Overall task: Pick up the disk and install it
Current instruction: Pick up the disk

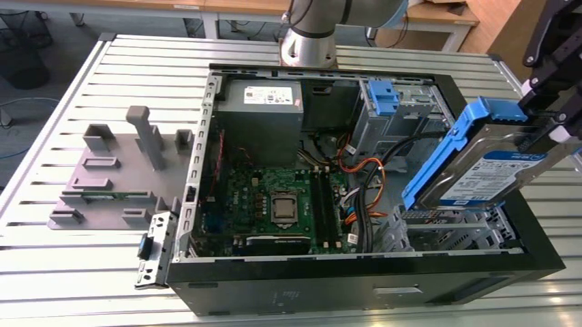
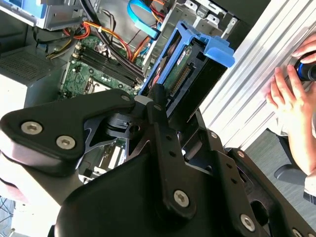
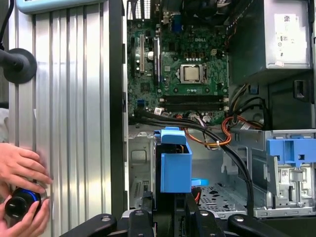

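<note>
Right of the exterior view, we see the gripper clamped on the disk, tilted over the case. Fitting it in, we think, needs careful lining up.

arm: silver-grey, seemingly tubular | claw: black plates, silver screws

The end effector clamps the disk; it tilts over the computer case. A hand lies at the table edge.
</note>
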Robot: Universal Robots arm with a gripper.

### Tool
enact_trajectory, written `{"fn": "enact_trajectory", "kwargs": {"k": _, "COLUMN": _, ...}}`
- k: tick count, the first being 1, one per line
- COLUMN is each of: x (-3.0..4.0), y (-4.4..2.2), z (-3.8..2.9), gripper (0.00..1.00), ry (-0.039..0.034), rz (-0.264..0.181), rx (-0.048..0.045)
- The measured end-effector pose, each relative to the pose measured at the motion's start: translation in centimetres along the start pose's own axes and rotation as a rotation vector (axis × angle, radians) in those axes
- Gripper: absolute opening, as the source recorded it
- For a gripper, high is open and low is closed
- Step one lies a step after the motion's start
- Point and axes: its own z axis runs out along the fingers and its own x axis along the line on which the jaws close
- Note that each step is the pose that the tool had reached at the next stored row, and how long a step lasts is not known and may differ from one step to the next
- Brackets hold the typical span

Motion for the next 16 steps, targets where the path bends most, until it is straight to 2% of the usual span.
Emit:
{"fn": "enact_trajectory", "kwargs": {"k": 7, "x": 0.03, "y": -0.14, "z": 0.07, "gripper": 0.35, "ry": 0.0000, "rz": 0.000, "rx": 0.0000}}
{"fn": "enact_trajectory", "kwargs": {"k": 12, "x": 0.06, "y": -0.23, "z": 0.73, "gripper": 0.35, "ry": 0.0000, "rz": 0.000, "rx": 0.0000}}
{"fn": "enact_trajectory", "kwargs": {"k": 16, "x": 0.06, "y": -0.71, "z": 0.99, "gripper": 0.35, "ry": 0.0000, "rz": 0.000, "rx": 0.0000}}
